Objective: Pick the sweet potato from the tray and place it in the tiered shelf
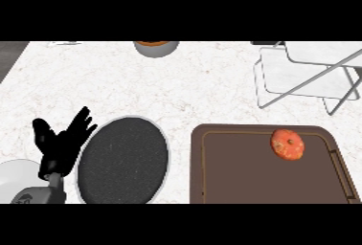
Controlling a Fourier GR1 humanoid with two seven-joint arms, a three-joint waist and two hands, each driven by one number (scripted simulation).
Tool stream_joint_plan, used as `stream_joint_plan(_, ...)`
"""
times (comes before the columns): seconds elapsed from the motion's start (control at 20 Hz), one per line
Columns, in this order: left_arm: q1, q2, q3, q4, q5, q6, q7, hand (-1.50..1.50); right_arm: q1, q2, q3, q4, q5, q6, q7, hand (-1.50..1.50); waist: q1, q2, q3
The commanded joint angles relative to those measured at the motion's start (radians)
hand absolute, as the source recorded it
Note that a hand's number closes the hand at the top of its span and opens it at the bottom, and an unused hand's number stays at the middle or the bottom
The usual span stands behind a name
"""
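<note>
An orange sweet potato (288, 144) lies on the brown tray (247, 177) near the tray's far right corner. The tiered shelf (311, 76), a white wire-framed rack, stands at the counter's far right, beyond the tray. My left hand (62, 141) rests open at the lower left, fingers pointing up, beside a dark plate and far from the sweet potato. My right hand does not show in the head view.
A dark round plate (123, 160) with a pale rim lies left of the tray. A bowl (156, 48) with an orange top sits at the counter's far edge. The marble counter (141, 86) spreads between them.
</note>
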Motion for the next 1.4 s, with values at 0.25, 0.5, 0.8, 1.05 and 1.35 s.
stream_joint_plan(0.25,-0.021,-0.033,0.0,0.081,-0.014,0.01,0.027,0.0,-0.031,-0.011,0.032,0.294,0.098,0.019,-0.284,1.5,-0.004,0.01,-0.006)
stream_joint_plan(0.5,-0.029,-0.013,0.008,0.068,-0.015,-0.008,0.05,0.0,-0.066,0.023,0.076,0.442,0.21,-0.069,-0.402,1.5,0.002,0.01,-0.006)
stream_joint_plan(0.8,-0.002,-0.021,0.023,0.063,-0.018,-0.026,0.002,0.0,-0.137,0.058,0.077,0.577,0.26,-0.102,-0.474,1.5,0.0,0.007,-0.007)
stream_joint_plan(1.05,0.024,-0.022,0.014,0.051,-0.032,-0.036,0.011,0.0,-0.113,0.093,0.068,0.597,0.285,-0.168,-0.545,1.5,-0.008,0.004,-0.006)
stream_joint_plan(1.35,0.021,-0.061,-0.005,0.022,-0.06,0.008,0.031,0.0,-0.18,0.072,0.046,0.72,0.293,-0.135,-0.633,1.5,-0.004,0.005,-0.006)
